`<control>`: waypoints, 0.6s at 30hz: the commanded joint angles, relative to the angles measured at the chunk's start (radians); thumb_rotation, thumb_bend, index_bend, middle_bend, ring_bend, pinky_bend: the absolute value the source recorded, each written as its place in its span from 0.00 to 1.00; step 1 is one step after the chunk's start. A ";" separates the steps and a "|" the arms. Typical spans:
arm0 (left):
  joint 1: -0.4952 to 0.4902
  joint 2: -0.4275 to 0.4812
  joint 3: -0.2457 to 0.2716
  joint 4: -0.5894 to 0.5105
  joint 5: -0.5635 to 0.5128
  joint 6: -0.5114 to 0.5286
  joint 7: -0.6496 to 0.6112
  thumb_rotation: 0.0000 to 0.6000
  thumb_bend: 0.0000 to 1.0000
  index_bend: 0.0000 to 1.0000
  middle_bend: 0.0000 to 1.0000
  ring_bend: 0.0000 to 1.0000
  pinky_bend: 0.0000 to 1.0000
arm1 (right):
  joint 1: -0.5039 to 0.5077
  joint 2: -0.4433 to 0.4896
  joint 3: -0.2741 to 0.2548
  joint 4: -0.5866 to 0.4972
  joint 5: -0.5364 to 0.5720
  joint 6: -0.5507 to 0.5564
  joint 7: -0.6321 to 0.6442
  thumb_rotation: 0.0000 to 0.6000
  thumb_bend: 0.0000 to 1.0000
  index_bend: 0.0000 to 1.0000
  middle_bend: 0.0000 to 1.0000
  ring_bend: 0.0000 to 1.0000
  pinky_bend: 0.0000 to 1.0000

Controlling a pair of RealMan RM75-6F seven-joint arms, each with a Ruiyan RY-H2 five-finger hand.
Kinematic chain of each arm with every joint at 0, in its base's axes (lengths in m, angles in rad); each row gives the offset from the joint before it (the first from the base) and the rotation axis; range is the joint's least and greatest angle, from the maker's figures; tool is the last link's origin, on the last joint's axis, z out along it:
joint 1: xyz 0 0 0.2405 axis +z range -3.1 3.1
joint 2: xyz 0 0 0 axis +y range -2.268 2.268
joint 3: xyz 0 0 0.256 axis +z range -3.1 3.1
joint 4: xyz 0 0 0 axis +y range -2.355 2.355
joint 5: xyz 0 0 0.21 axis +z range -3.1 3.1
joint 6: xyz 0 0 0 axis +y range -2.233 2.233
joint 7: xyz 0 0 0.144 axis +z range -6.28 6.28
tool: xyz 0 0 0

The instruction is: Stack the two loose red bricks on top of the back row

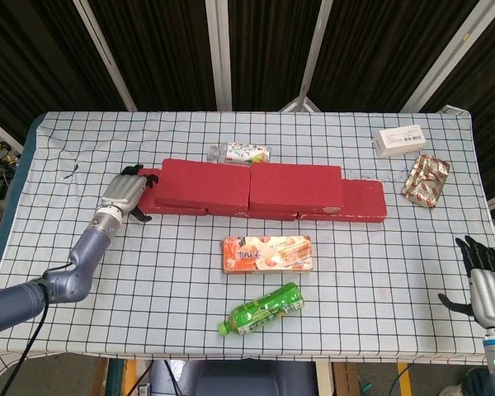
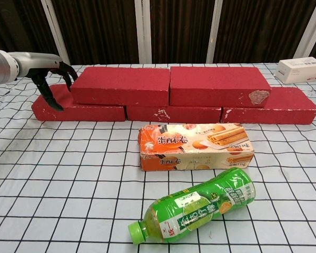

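Observation:
Two red bricks lie end to end on a lower row of red bricks (image 1: 365,200) (image 2: 284,105): the upper left brick (image 1: 202,181) (image 2: 121,85) and the upper right brick (image 1: 295,185) (image 2: 218,84). My left hand (image 1: 125,194) (image 2: 39,66) is at the row's left end. Its fingers touch the left end of the upper left brick, and its thumb hangs down in front of the lower brick; it holds nothing. My right hand (image 1: 485,285) hangs off the table's front right edge, fingers spread and empty.
A biscuit box (image 1: 266,253) (image 2: 195,146) and a green bottle (image 1: 261,308) (image 2: 195,206) lie in front of the bricks. A small bottle (image 1: 239,153) lies behind them. A white box (image 1: 403,140) (image 2: 300,69) and a snack packet (image 1: 426,180) sit at the back right.

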 commanded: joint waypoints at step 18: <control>0.200 0.265 -0.019 -0.339 0.119 0.273 -0.152 1.00 0.00 0.19 0.14 0.00 0.06 | 0.000 -0.001 -0.005 -0.008 -0.017 0.007 -0.009 1.00 0.22 0.00 0.00 0.00 0.00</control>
